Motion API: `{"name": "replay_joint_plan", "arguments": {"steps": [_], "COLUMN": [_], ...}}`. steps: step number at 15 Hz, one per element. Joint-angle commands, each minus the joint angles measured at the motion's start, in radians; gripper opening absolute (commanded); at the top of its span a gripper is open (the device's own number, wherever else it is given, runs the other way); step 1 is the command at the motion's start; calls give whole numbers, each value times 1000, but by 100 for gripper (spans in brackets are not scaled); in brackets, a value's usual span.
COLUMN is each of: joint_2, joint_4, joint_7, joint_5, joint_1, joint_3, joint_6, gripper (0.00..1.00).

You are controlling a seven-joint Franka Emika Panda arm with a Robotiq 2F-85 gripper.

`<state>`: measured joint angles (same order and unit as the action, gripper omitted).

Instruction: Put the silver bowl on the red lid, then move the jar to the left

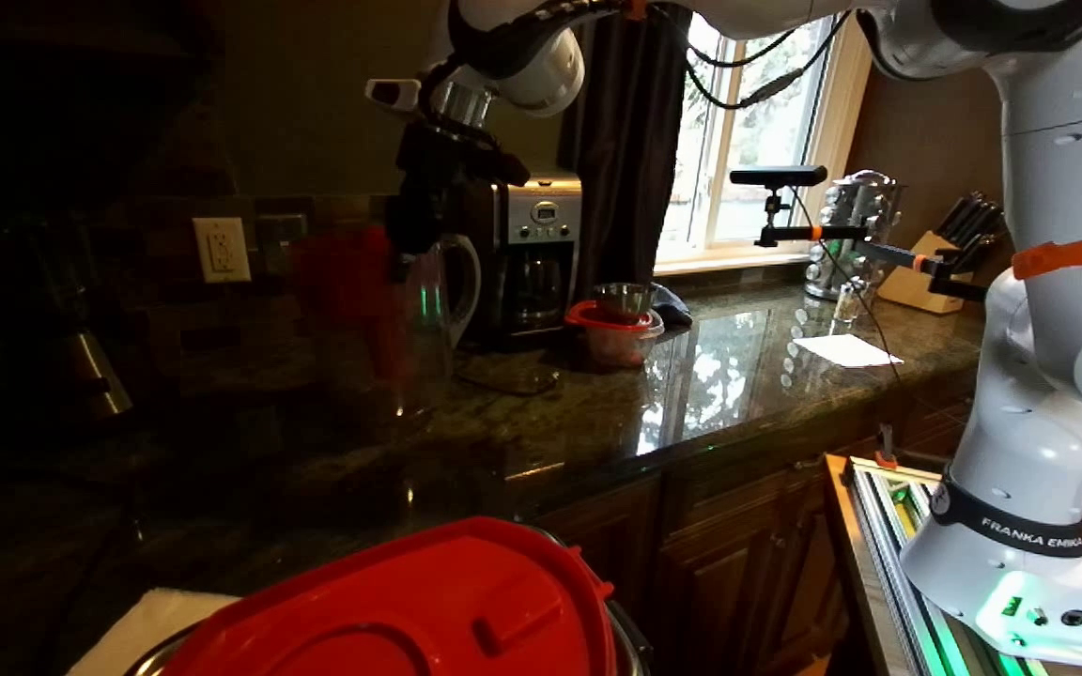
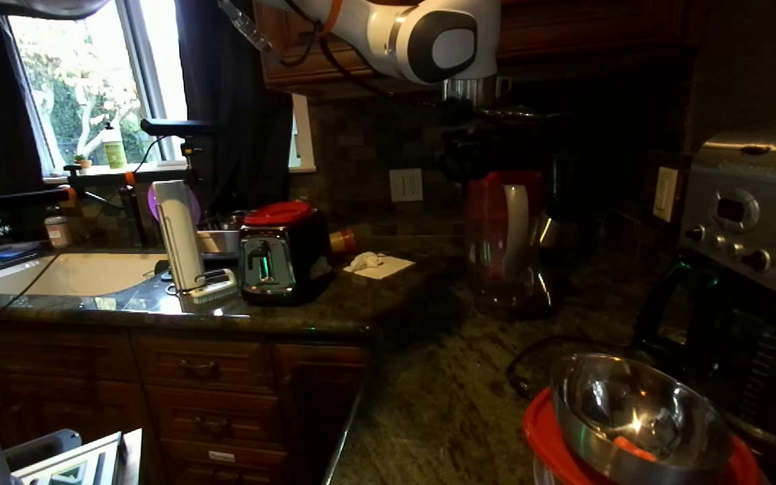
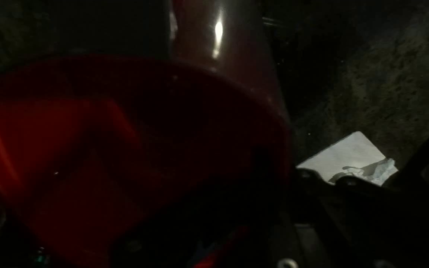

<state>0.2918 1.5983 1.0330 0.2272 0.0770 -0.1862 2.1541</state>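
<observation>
Resting on red lid (image 2: 541, 432) of clear tub (image 1: 616, 345), silver bowl (image 2: 637, 421), fingers (image 1: 401, 265) by the jar (image 2: 486, 210), grip too dark to tell

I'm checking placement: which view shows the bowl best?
Best is an exterior view looking into the bowl, large on the red lid. An exterior view also shows it small, nearly side-on, by the coffee maker; the wrist view doesn't show it.

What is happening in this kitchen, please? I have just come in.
A Franka arm has its pincer at the top of a red-topped pitcher, probably to move it left. It is too dark to tell whether it grips. The silver bowl already sits on the red lid of a clear container near the coffee maker.
</observation>
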Motion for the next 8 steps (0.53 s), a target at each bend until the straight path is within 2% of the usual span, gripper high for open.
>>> {"name": "replay_joint_plan", "arguments": {"steps": [1, 6, 8], "joint_2": [-27, -15, -13], "joint_4": [4, -2, -16], "joint_7": [176, 375, 496], "joint_5": [53, 89, 149], "joint_1": [-17, -59, -40], "joint_3": [-21, -61, -72], "joint_6": [-23, -28, -53], "gripper": [2, 2, 2]}}
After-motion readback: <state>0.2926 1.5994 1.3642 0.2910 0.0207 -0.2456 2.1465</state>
